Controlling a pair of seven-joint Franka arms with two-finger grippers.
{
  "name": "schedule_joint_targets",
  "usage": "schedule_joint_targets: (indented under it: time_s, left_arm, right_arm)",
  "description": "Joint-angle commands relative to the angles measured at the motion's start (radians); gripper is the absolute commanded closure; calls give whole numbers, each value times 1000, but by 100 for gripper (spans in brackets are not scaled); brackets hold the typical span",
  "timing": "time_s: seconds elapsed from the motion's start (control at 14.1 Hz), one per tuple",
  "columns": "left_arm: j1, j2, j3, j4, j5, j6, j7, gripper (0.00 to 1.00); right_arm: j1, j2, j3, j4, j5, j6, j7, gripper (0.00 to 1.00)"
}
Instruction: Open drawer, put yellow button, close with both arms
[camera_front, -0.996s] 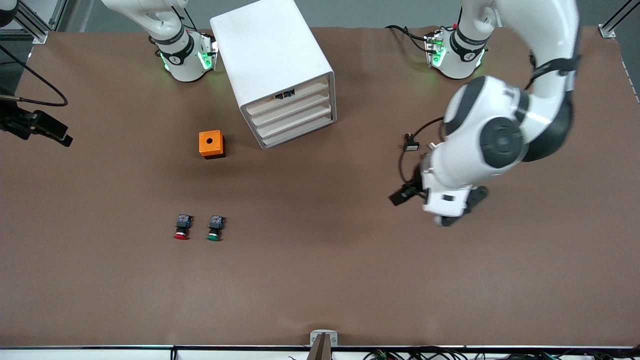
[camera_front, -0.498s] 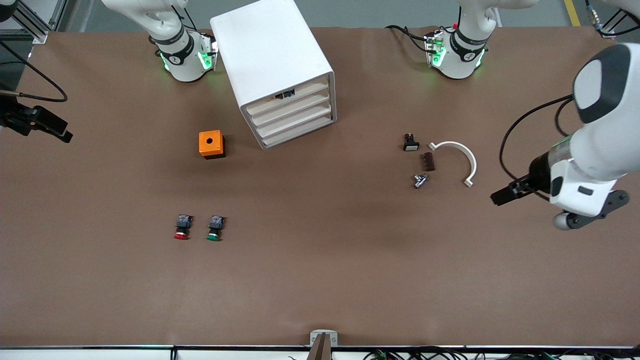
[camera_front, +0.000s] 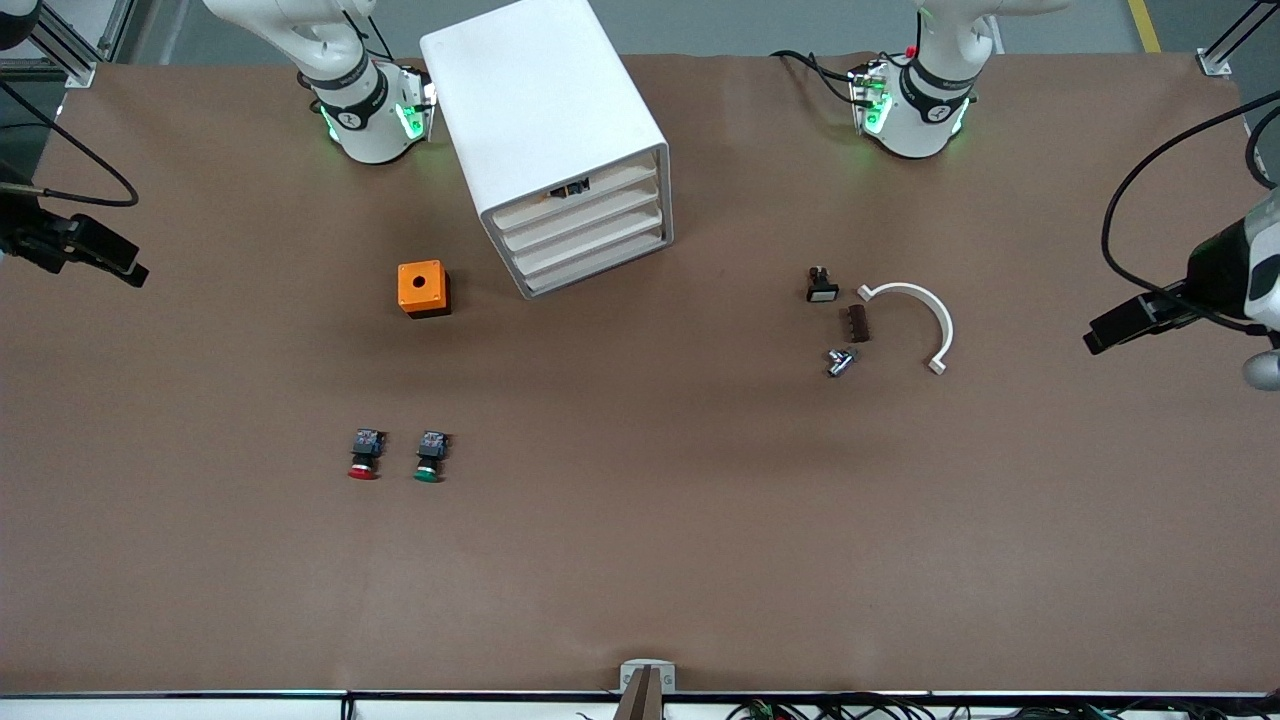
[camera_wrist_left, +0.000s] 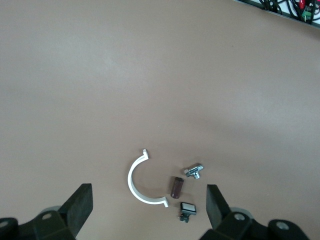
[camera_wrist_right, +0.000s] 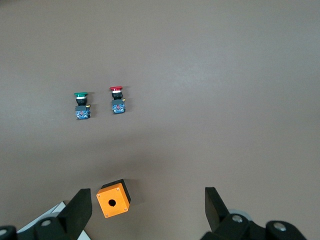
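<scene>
Drawer (camera_front: 572, 199): top tray of the white cabinet (camera_front: 540, 110), front looks flush with the three trays under it, so I read it as shut. Yellow button (camera_front: 571, 187): only a small dark-and-orange bit shows in the slot just over that tray front. Probably the button lying inside, can't confirm the cap. Not on the open desk (camera_front: 640, 560) anywhere.

Cabinet stands beside the right arm's base. Its front is turned obliquely toward the front camera and the left arm's end of the desk, so the drawer's slide axis runs along that diagonal.

Beside the cabinet, nearer the camera: orange box with a hole (camera_front: 423, 288). Nearer the camera again: red-capped button (camera_front: 364, 455) and green-capped button (camera_front: 430, 456), side by side, apart.

Toward the left arm's end: white curved clip (camera_front: 925, 312) with a few small parts just beside it.

Right hand (camera_wrist_right: 146, 202): fingers spread wide, holding nothing, up over the right arm's end of the desk, well apart from the cabinet. Left hand (camera_wrist_left: 149, 200): fingers spread wide, holding nothing, up over the left arm's end.

Neither hand touches the drawer. Judgement: button in, drawer shut, task looks essentially done. If another push were needed, the front faces the left arm's side, though the right hand looks slightly nearer to the cabinet.
</scene>
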Motion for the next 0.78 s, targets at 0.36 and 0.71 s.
schedule_joint_targets:
  time_s: [0.36,0.71]
  left_arm:
    - [87,-240,-31,-275,20,36,116,0]
    - [109,-340,-39,-390,21,82,165,0]
  right_arm:
    - [-13,-29,9,-25,44,-7,-44,0]
    - [-13,-25,10,-21,42,-12,-41,0]
